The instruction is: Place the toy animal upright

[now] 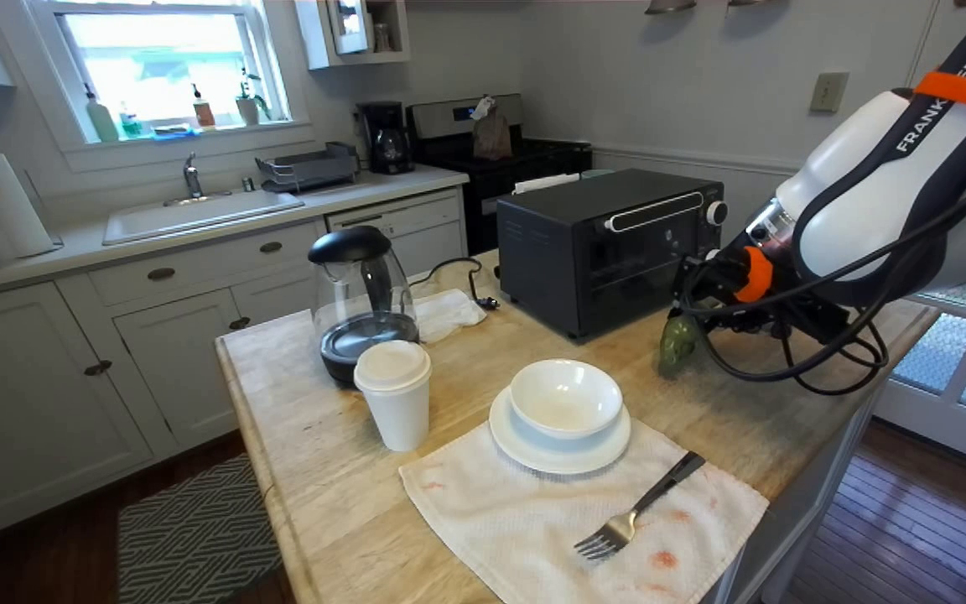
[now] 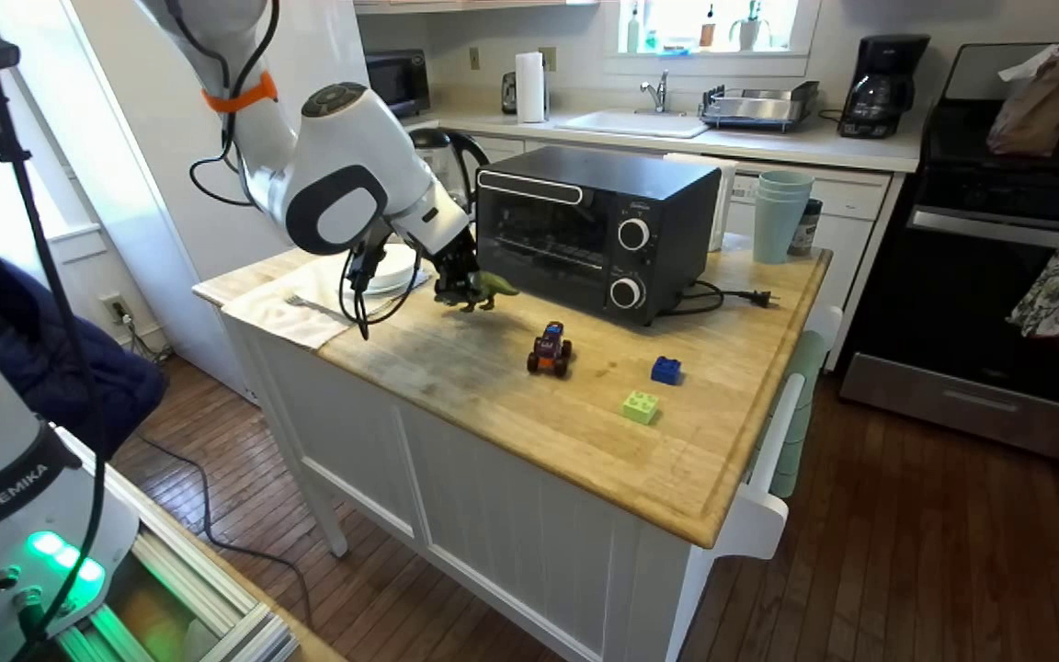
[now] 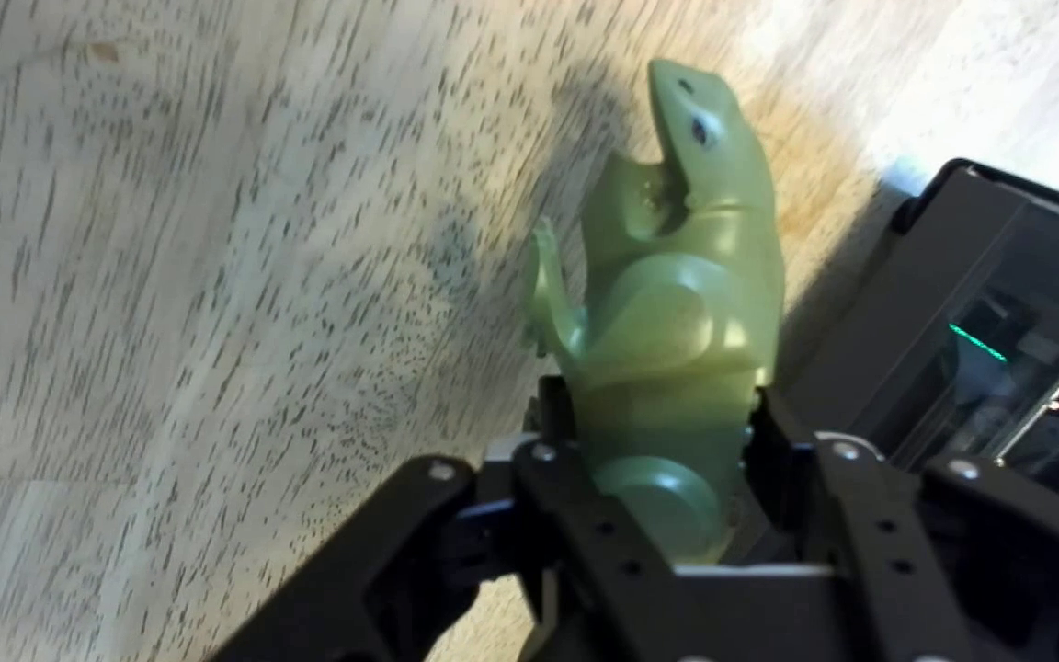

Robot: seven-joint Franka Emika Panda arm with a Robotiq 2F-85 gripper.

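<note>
The toy animal is a green dinosaur figure (image 3: 690, 313) with an open mouth and darker, bluish-green rear parts. In the wrist view, my gripper (image 3: 660, 405) has one finger on each side of its body, both against it. Its head points away from the gripper. In an exterior view the toy (image 2: 498, 286) stands legs down, its feet at or just above the tabletop; I cannot tell if they touch. The gripper (image 2: 456, 283) covers part of it. In an exterior view the toy (image 1: 677, 342) shows below the gripper (image 1: 691, 294), partly hidden by it and cables.
The black toaster oven (image 2: 598, 230) stands close beside the gripper. A white bowl (image 1: 567, 396) on a plate, a fork (image 1: 638, 507), a white cup (image 1: 396, 394) and a kettle (image 1: 366, 310) are on the table. A toy truck (image 2: 550, 349), blue block (image 2: 666, 370) and green block (image 2: 640, 406) lie nearby.
</note>
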